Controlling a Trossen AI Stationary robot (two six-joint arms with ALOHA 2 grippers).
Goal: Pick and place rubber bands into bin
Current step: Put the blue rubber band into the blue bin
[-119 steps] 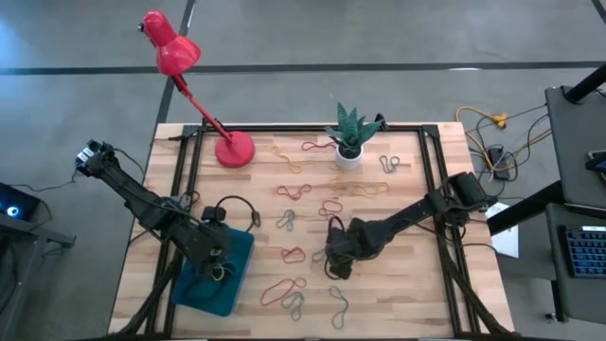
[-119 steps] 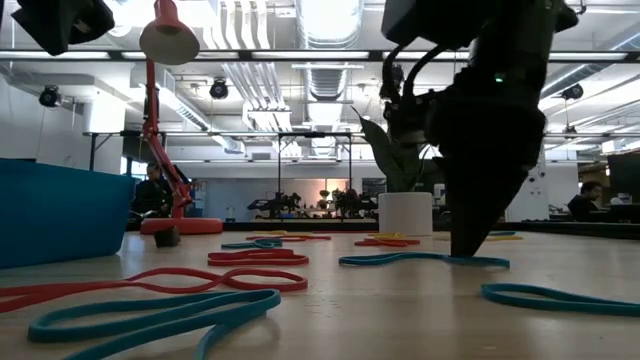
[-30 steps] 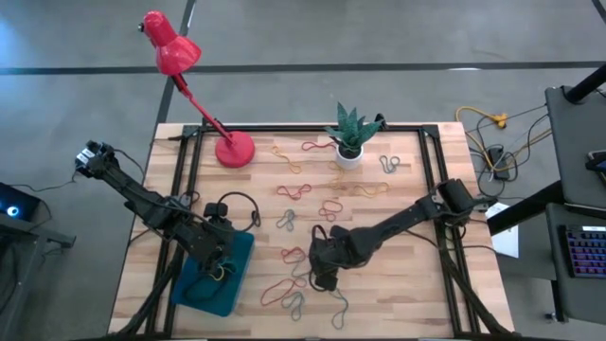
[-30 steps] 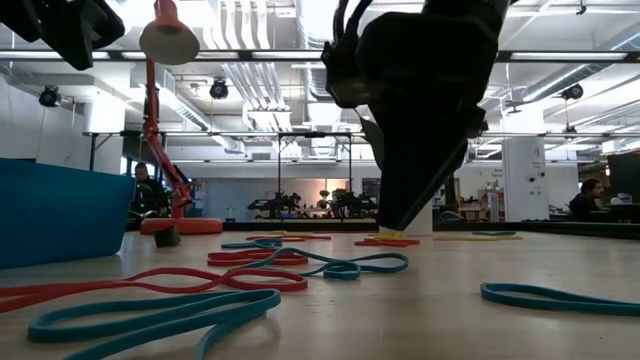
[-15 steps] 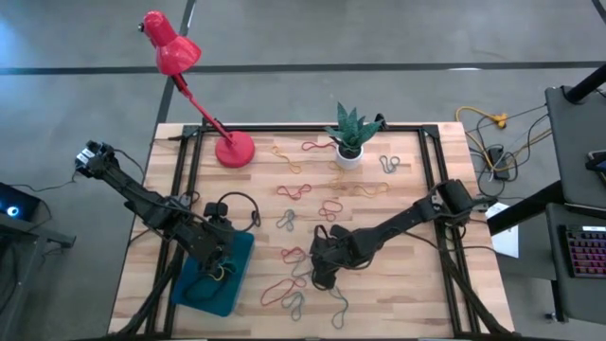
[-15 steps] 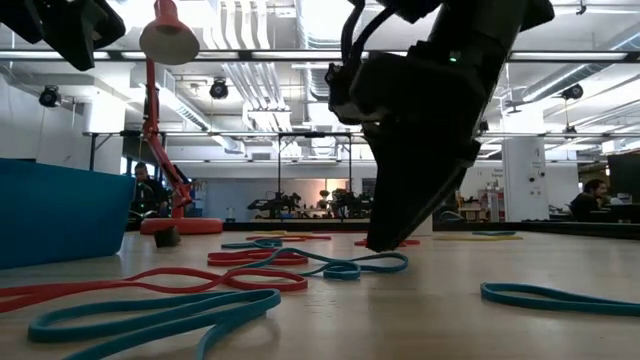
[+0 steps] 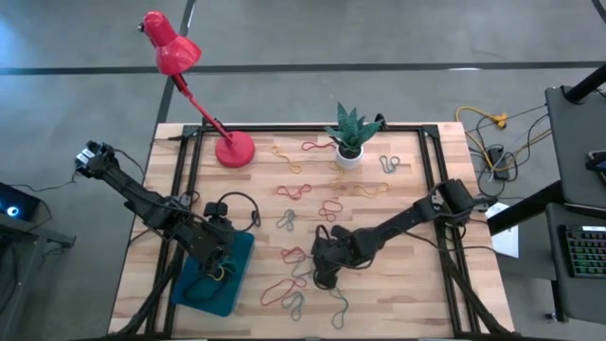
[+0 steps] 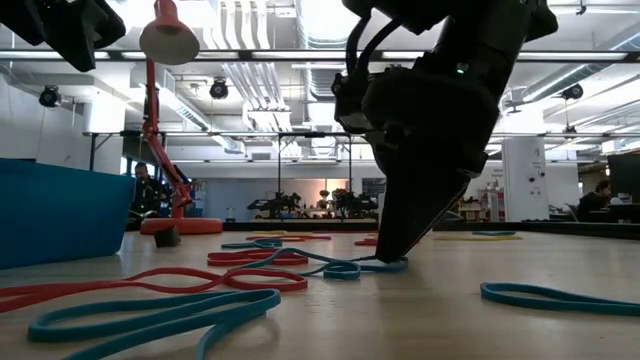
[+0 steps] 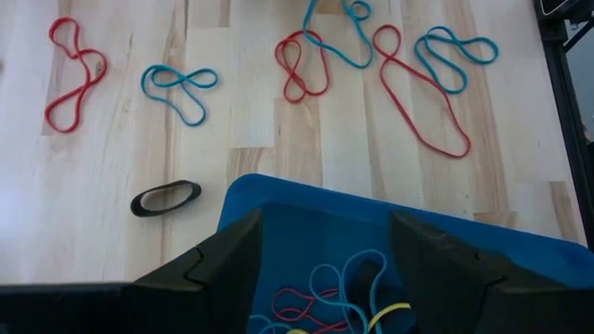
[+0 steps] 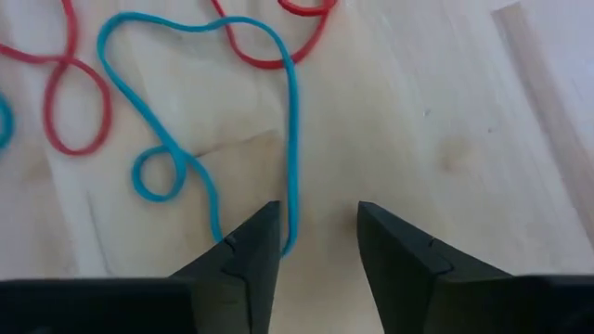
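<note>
The wooden table (image 7: 398,284) carries loose bands (image 7: 305,190) scattered across its middle. A blue band (image 8: 345,266) lies right at the right end effector (image 7: 322,277), red ones just beside it. The bin (image 7: 223,284) sits under the left end effector (image 7: 220,262). Lamp (image 7: 234,149) and plant pot (image 7: 348,155) stand well beyond.

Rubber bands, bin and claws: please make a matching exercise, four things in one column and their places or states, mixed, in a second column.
Things:
1. left claw
2. right claw
3. black rubber band
4. red lamp

Places or states:
A. lies on the wood just outside the bin
B. stands at a table corner
C. open, above the bin
D. down at the table, astride a blue rubber band

Pairs: 1-C, 2-D, 3-A, 4-B
</note>
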